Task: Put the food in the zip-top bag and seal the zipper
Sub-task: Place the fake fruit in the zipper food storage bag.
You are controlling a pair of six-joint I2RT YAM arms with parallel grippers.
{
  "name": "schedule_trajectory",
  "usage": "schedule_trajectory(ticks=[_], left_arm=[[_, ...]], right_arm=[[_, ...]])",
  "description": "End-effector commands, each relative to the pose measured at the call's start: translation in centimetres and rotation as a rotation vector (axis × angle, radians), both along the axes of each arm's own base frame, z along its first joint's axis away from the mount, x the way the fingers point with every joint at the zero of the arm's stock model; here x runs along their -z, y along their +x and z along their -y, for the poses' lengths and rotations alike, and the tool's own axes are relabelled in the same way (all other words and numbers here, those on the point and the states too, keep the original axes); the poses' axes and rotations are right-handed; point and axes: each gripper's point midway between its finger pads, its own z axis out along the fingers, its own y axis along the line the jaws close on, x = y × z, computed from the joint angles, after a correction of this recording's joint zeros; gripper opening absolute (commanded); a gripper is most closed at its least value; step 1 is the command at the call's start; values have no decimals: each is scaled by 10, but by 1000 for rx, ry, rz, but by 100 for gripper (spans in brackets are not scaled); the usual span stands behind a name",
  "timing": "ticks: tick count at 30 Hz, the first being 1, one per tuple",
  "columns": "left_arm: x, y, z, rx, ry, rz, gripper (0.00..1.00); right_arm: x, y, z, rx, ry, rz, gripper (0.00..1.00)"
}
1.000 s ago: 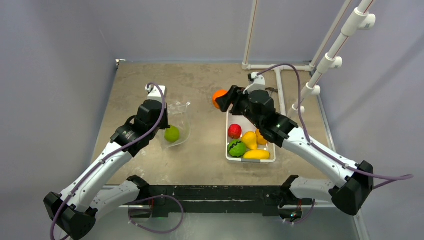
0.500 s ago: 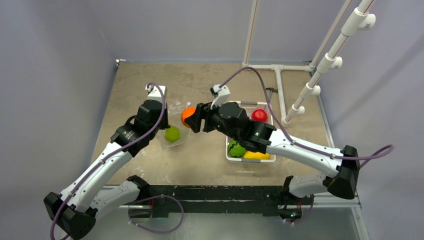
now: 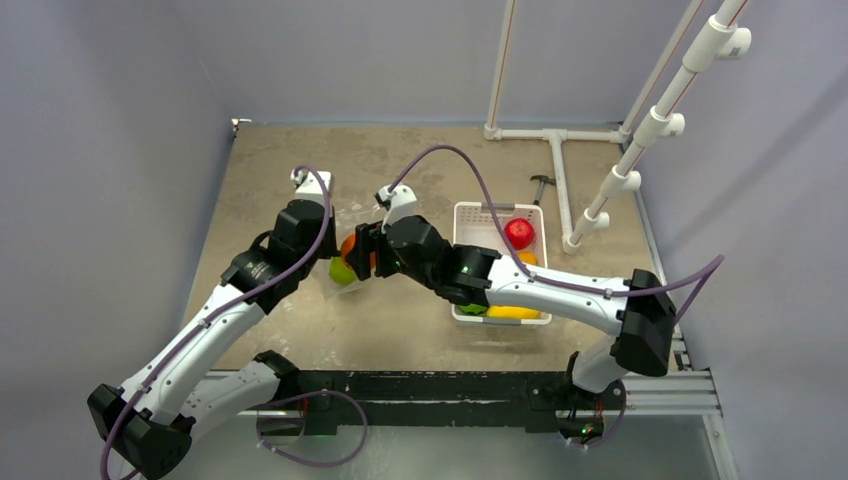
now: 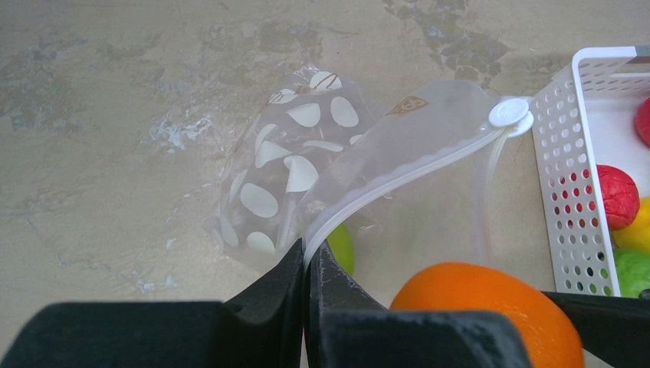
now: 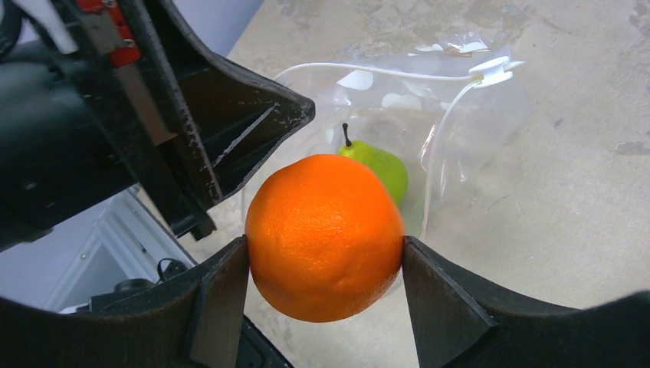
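Left of the counter's point(image 3: 420, 160) middle, about halfway between its far and near edges, the zip-top bag point(image 4: 287, 172) lay crumpled, clear with pale oval spots printed on one part. The left gripper point(image 4: 308, 253) had its two dark fingers pressed together on the zipper point(image 4: 398, 180), pinching that pale strip and holding one lip of the mouth up off the surface. From the pinch the strip ran to a white round slider point(image 4: 510, 113) at the bag's end, which sat toward the far-left corner of the white slotted basket point(image 4: 563, 176). A yellow-green pear point(image 5: 383, 169) with a dark stem rested inside the bag, on its floor. The right gripper point(image 5: 326, 253) clamped the orange fruit point(image 5: 326, 234) between both fingers, one pad on each side, and hung right at the open mouth, close beside the left gripper; whether the orange had crossed the rim could not be told. Toward the right edge of the counter the basket held a red fruit point(image 3: 518, 232) at its far end and a yellow piece point(image 3: 515, 311) at its near end, with a green piece point(image 4: 632, 272) beside them, partly hidden by the right arm.
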Motion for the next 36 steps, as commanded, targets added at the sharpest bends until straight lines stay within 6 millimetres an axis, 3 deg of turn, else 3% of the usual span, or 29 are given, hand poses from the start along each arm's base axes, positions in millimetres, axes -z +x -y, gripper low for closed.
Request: schedule_trajectory(ticks=[1,6,8,12,15,17,23,36], left_arm=[[-7,5,0,2,0,36,0],[-7,4,0,3,-1,36,0],[-7,4,0,3,-2,37,0],[-7,4,0,1,-2,37,0],[-6,5,0,3,-1,35,0],[-6,5,0,1,-1,35,0],[-6,5,0,2,0,34,0],[-4,5,0,0,5,27,0]], right_arm=[[-21,14,-7,66,43,29,0],[-3,24,-15,118,16,-5,1],[3,27,-19,132,11,-14,8],[17,28,-25,147,0,-47,26],[25,31,-27,165,-9,-60,56],[30,33,-28,182,-18,-71,71],[25,35,-24,213,-5,-78,96],[-11,22,19,271,75,-88,97]])
